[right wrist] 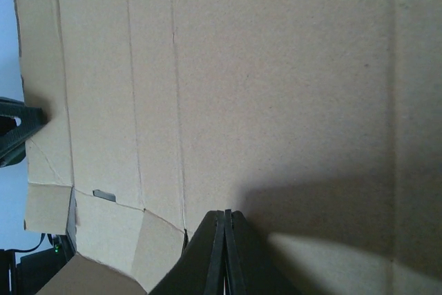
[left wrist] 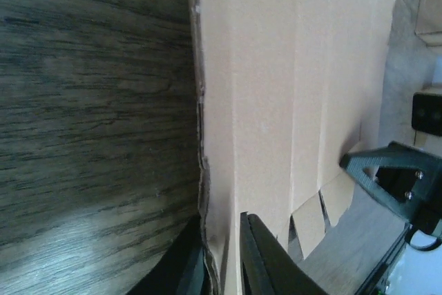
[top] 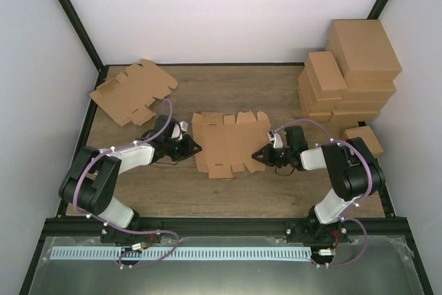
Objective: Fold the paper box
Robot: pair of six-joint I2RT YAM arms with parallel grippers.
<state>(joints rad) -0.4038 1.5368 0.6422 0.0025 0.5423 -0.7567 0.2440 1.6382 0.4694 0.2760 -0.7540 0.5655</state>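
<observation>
The paper box [top: 228,144] lies flat and unfolded on the wooden table, a thin brown die-cut sheet with creases and tabs. My left gripper [top: 195,148] is at its left edge. In the left wrist view the sheet [left wrist: 290,88] has its ragged edge between the two dark fingers of that gripper [left wrist: 221,220], one below and one on top. My right gripper [top: 257,157] is at the sheet's right side. In the right wrist view its fingertips [right wrist: 226,213] are pressed together with nothing between them, just over the sheet [right wrist: 276,67].
A pile of notched cardboard blanks [top: 131,91] lies at the back left. Stacked brown cartons [top: 352,74] stand at the back right, with one small carton [top: 364,139] beside the right arm. White walls and a dark frame border the table.
</observation>
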